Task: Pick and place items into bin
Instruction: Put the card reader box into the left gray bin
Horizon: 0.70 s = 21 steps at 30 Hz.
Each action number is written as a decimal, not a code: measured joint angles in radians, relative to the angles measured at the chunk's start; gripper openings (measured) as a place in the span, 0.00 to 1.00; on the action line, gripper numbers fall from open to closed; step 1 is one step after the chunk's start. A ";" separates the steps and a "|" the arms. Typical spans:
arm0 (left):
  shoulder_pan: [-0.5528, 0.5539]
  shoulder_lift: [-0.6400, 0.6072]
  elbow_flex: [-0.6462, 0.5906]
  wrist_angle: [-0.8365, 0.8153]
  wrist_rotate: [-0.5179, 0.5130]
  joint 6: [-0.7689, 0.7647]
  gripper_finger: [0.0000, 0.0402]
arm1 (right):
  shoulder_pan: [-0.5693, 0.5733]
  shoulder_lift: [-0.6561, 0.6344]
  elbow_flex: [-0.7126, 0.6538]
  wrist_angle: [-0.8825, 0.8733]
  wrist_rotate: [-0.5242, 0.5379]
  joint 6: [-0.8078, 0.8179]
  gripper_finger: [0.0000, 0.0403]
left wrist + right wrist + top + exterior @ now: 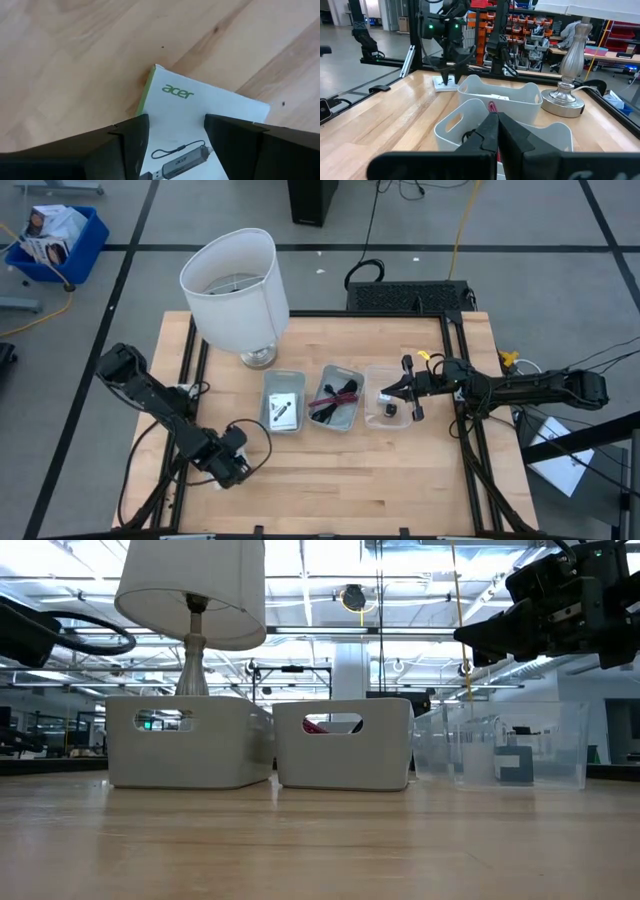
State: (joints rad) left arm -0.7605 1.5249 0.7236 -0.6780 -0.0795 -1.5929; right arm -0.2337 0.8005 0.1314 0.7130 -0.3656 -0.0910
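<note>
A pale wooden table stood on a grey floor marked with dark lines, a blue crate of oddments off at the far left; behind it the low view showed a bright workshop hall with ceiling lights. At the table's near left the left gripper hung low with fingers spread – a white packet printed with a cable adapter lay flat on the wood directly under and between its fingers, not gripped. Further in stood the big white lamp, then three bins in a row: a left bin with another packet, a middle bin with black and magenta cables, and a clear bin holding a small dark piece. The right gripper hovered above that clear bin, fingers clenched on nothing
</note>
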 joint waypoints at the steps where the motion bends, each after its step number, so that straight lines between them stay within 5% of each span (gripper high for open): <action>1: -0.001 0.000 -0.001 0.003 -0.011 -0.015 0.51 | 0.000 0.000 0.000 0.000 0.000 0.000 0.00; 10: 0.027 0.014 0.019 0.179 -0.135 0.067 0.51 | 0.000 0.000 0.000 -0.007 0.001 0.000 0.00; 21: 0.070 0.018 0.149 0.060 -0.173 0.282 0.51 | 0.000 0.000 0.000 -0.006 0.001 -0.001 0.00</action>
State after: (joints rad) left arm -0.6904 1.5428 0.8727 -0.6178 -0.2524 -1.3107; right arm -0.2339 0.8005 0.1318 0.7072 -0.3645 -0.0917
